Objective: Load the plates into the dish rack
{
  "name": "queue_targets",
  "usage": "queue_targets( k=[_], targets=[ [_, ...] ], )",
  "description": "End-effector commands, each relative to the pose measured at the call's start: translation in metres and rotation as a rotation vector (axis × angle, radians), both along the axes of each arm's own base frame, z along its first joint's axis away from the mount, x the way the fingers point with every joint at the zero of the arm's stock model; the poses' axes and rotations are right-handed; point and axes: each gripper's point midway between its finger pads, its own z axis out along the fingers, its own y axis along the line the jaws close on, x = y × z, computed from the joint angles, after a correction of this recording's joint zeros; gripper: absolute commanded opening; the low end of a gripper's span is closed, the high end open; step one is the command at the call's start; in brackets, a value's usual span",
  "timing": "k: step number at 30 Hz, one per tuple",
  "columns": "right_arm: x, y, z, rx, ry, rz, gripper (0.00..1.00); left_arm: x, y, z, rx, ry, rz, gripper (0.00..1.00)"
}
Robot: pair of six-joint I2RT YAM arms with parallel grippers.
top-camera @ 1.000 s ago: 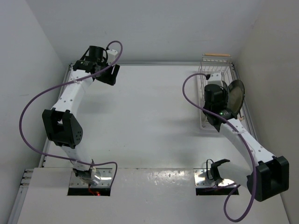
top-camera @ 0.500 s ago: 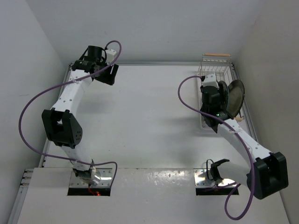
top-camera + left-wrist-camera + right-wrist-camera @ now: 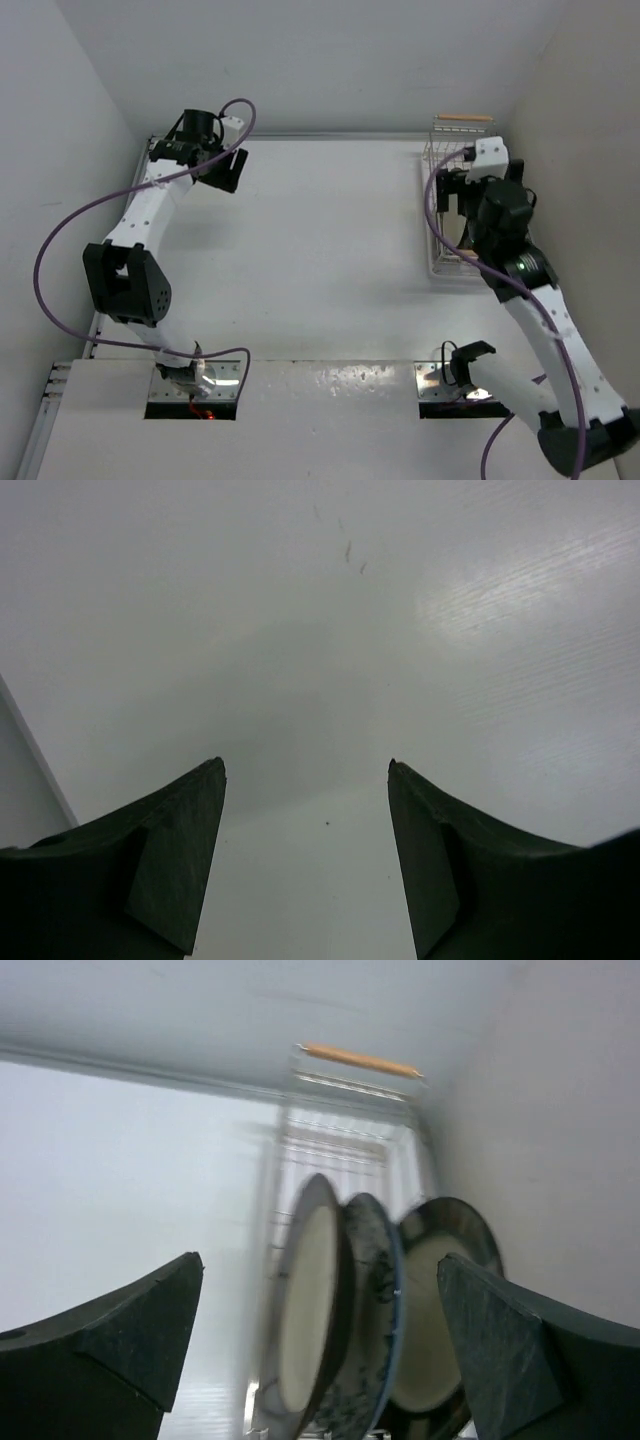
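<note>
Against the right wall, the dark-rimmed cream plate [image 3: 305, 1300], blue-and-white plate [image 3: 372, 1290] and blocked-rim plate [image 3: 440, 1290] stand on edge, side by side in the dish rack [image 3: 345, 1145]. Right fingers [image 3: 130, 1330] and left fingers [image 3: 170, 860] are both spread, holding nothing, the left over the worktop [image 3: 300, 630]. These look like glazed ceramic, so likely stiff, slippery and chippable — best pinched at the rim.

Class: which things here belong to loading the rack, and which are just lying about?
Job: white wire dish rack with wooden handles; dark-rimmed cream plate; blue-and-white patterned plate; cream plate with black-grey rim.
Just there: purple cables; white table.
</note>
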Motion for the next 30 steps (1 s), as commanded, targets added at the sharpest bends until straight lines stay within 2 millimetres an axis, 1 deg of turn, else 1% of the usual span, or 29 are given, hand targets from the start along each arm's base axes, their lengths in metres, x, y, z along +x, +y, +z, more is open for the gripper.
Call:
queue_targets(
  k=[1, 2, 3, 4, 5, 6, 7, 8, 9, 10, 11, 12, 13, 14, 15, 16, 18, 19, 22, 25, 30],
  targets=[
    [-0.039, 0.045, -0.016, 0.166, 0.045, 0.281, 0.99, -0.031, 0.028, 0.0, 0.054, -0.012, 0.032, 0.71],
    [-0.059, 0.053, -0.038, 0.237, 0.051, 0.332, 0.99, -0.039, 0.029, -0.005, 0.06, -0.007, 0.025, 0.71],
    [-0.065, 0.056, -0.045, 0.267, 0.05, 0.346, 0.99, -0.055, 0.036, -0.015, 0.081, -0.002, 0.031, 0.71],
    [-0.072, 0.061, -0.071, 0.298, 0.092, 0.365, 0.99, -0.063, 0.042, -0.018, 0.106, -0.005, 0.042, 0.71],
    [-0.082, 0.06, -0.09, 0.332, 0.1, 0.361, 0.99, -0.072, 0.045, -0.023, 0.124, -0.003, 0.043, 0.71],
    [-0.092, 0.064, -0.106, 0.427, 0.104, 0.353, 0.99, -0.081, 0.049, -0.026, 0.147, 0.002, 0.036, 0.71],
    [-0.099, 0.062, -0.107, 0.454, 0.069, 0.352, 0.99, -0.097, 0.054, -0.033, 0.169, 0.003, 0.041, 0.71],
    [-0.103, 0.063, -0.127, 0.492, 0.102, 0.341, 0.99, -0.104, 0.054, -0.037, 0.175, 0.0, 0.035, 0.71],
    [-0.109, 0.061, -0.142, 0.522, 0.109, 0.322, 0.99, -0.117, 0.057, -0.053, 0.192, 0.031, 0.03, 0.71],
    [-0.112, 0.059, -0.141, 0.545, 0.081, 0.316, 0.99, -0.124, 0.057, -0.058, 0.208, 0.037, 0.015, 0.71],
    [-0.115, 0.057, -0.151, 0.545, 0.104, 0.297, 0.99, -0.132, 0.058, -0.057, 0.208, 0.025, 0.016, 0.71],
    [-0.116, 0.052, -0.164, 0.543, 0.12, 0.266, 0.99, -0.135, 0.058, -0.061, 0.207, 0.024, 0.016, 0.71],
    [-0.121, 0.05, -0.168, 0.559, 0.122, 0.253, 0.99, -0.145, 0.056, -0.074, 0.21, 0.051, 0.004, 0.71],
    [-0.122, 0.049, -0.174, 0.559, 0.133, 0.243, 0.99, -0.148, 0.056, -0.076, 0.204, 0.046, 0.012, 0.71],
    [-0.125, 0.048, -0.181, 0.563, 0.146, 0.237, 0.99, -0.153, 0.056, -0.074, 0.202, 0.031, 0.013, 0.71],
    [-0.127, 0.048, -0.186, 0.572, 0.16, 0.227, 0.99, -0.159, 0.057, -0.081, 0.203, 0.041, 0.012, 0.71],
    [-0.127, 0.049, -0.188, 0.588, 0.166, 0.224, 0.99, -0.165, 0.052, -0.081, 0.179, 0.029, -0.006, 0.71],
    [-0.128, 0.05, -0.188, 0.592, 0.172, 0.226, 0.99, -0.171, 0.053, -0.083, 0.192, 0.019, -0.022, 0.72],
    [-0.129, 0.05, -0.195, 0.594, 0.209, 0.211, 0.99, -0.18, 0.053, -0.09, 0.193, 0.023, -0.038, 0.73],
    [-0.129, 0.05, -0.196, 0.589, 0.225, 0.212, 0.99, -0.183, 0.05, -0.095, 0.183, 0.026, -0.047, 0.73],
    [-0.128, 0.049, -0.197, 0.587, 0.224, 0.206, 0.99, -0.181, 0.05, -0.092, 0.182, 0.007, -0.045, 0.73]
  ],
)
